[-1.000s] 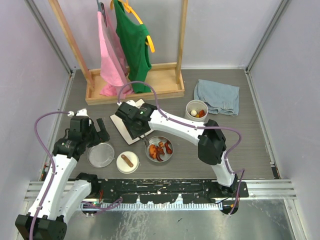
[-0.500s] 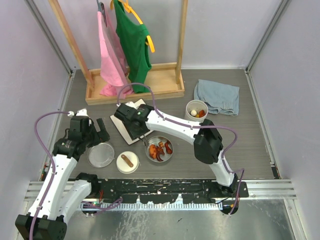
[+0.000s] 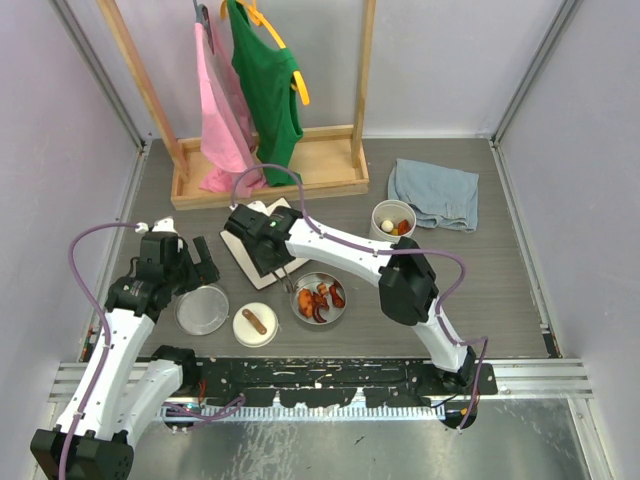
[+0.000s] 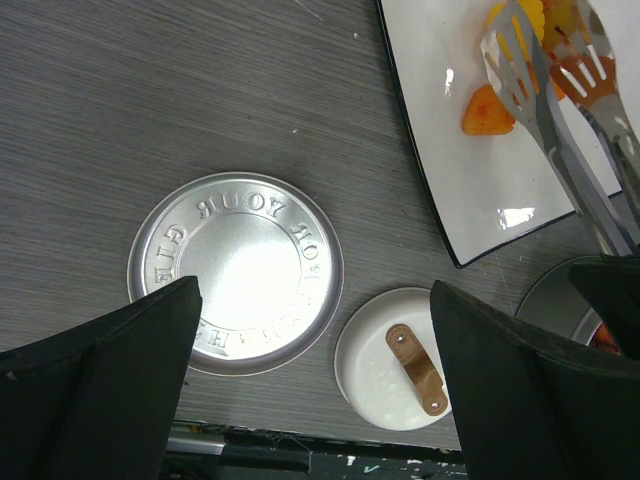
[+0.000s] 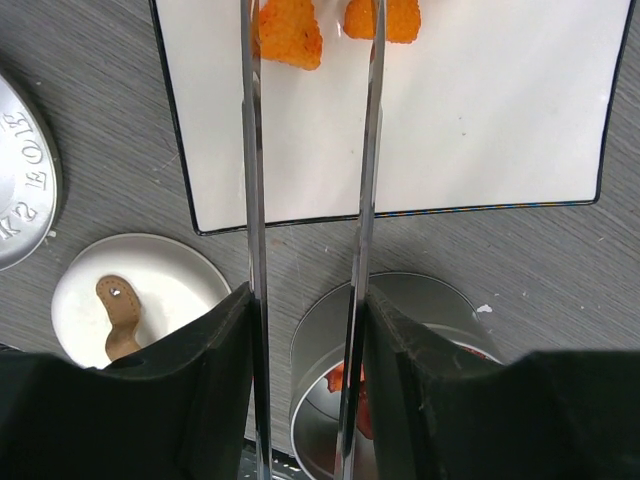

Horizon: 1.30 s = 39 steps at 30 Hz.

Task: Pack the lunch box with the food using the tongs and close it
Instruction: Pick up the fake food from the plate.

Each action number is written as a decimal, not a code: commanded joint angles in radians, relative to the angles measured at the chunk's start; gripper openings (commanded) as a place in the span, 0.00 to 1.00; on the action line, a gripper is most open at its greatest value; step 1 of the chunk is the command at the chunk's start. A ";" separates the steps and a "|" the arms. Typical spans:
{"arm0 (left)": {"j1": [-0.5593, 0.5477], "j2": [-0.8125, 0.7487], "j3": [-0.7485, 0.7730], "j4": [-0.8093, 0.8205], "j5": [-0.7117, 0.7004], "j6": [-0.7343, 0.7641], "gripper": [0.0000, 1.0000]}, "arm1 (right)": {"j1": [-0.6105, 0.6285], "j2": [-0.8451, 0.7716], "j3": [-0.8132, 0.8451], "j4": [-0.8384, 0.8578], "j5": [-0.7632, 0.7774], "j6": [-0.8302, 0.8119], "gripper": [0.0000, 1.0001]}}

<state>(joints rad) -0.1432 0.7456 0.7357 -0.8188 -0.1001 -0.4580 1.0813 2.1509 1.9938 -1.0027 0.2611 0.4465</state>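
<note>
The right end effector [image 5: 305, 340] is clamped on the one pair of tongs [image 5: 250, 200]. The tong arms reach out over the single white plate [image 5: 480, 130], tips beside two orange food pieces [image 5: 290, 32]. The left end effector [image 4: 315, 300] hangs with its fingers wide apart above one flat steel lid [image 4: 235, 272] and one small white lid [image 4: 375, 370]. One wide tin [image 5: 420, 310] holds food, and one cup [image 3: 385, 234] stands near the blue cloth [image 3: 434, 193].

A dark grey wood-grain counter [image 3: 500, 290] is seen. Set directly on it are a wooden rack base [image 3: 270, 190], a blue-grey cloth [image 3: 435, 193], a white cup [image 3: 392, 220], a white square plate [image 5: 480, 130], a flat steel lid [image 3: 202, 309], a small white lid [image 3: 255, 325] and a wide tin [image 5: 420, 300].
</note>
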 commanded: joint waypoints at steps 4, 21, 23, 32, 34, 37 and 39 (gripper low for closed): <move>0.004 -0.007 0.001 0.047 -0.001 0.006 0.98 | -0.003 -0.002 0.053 0.006 0.023 -0.017 0.46; 0.004 -0.005 0.001 0.047 0.000 0.009 0.98 | -0.004 0.003 0.058 0.009 0.054 -0.033 0.46; 0.004 -0.005 0.001 0.047 0.000 0.008 0.98 | -0.004 0.003 0.059 0.006 0.065 -0.034 0.46; 0.004 -0.005 0.002 0.046 0.000 0.009 0.98 | -0.012 -0.036 0.038 0.022 0.047 -0.020 0.37; 0.004 -0.005 0.002 0.046 0.000 0.009 0.98 | -0.012 -0.052 0.025 0.034 0.038 -0.023 0.36; 0.004 -0.005 0.002 0.046 -0.001 0.008 0.98 | -0.014 -0.076 -0.005 0.061 0.015 -0.023 0.35; 0.004 -0.005 0.002 0.046 -0.002 0.009 0.98 | -0.017 -0.089 -0.022 0.076 -0.003 -0.023 0.34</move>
<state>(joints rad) -0.1432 0.7460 0.7353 -0.8188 -0.1001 -0.4564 1.0710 2.1544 1.9903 -0.9928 0.2863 0.4210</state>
